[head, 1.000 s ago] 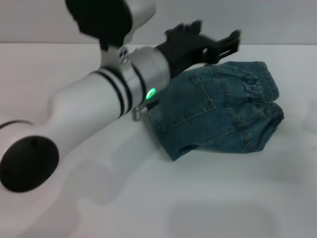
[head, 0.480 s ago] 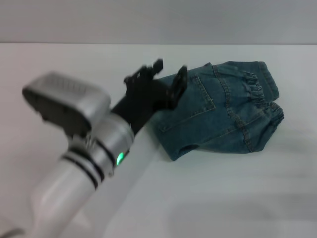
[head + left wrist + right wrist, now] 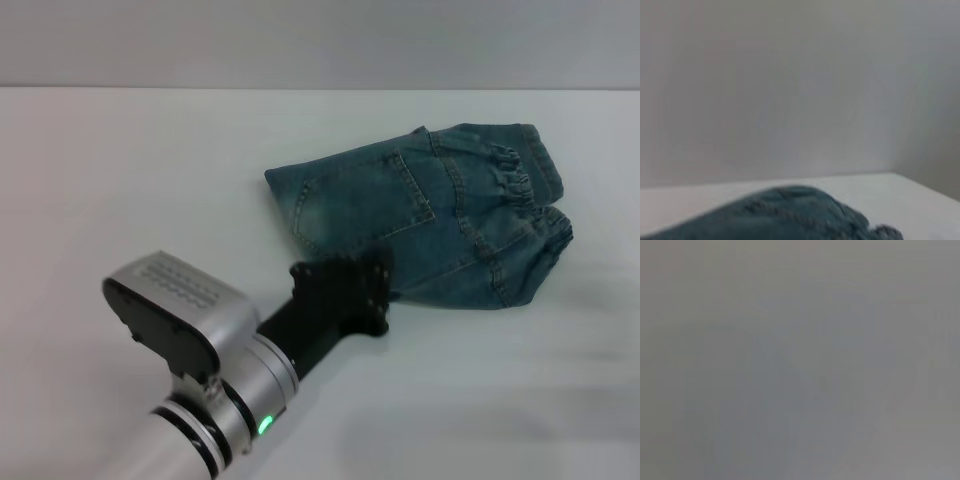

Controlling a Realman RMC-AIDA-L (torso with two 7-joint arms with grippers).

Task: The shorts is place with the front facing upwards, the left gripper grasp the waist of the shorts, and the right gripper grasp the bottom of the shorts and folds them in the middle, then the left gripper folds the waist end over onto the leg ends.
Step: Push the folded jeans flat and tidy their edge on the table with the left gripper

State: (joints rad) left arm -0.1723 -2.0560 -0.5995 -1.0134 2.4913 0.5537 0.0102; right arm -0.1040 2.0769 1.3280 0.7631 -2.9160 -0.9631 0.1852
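Left gripper (image 3: 345,292) beside folded shorts (image 3: 440,215)

- Shorts (image 3: 440,215): I see folded denim lying flat on the white table (image 3: 120,170), ruffled elastic waist (image 3: 520,175) toward my right.
- Left gripper (image 3: 345,290): my black claw sits at the near folded edge, overlapping the denim; its finger spacing is unreadable.

Head cam: high, looking fwd and down over white table (image 3: 120,180); folded shorts (image 3: 440,220) mid-frame, left arm (image 3: 210,400) close in foreground.
Left wrist cam: low, near table level, facing wall; shares shorts (image 3: 785,215) w/ head cam.
Right wrist cam: blank grey only.
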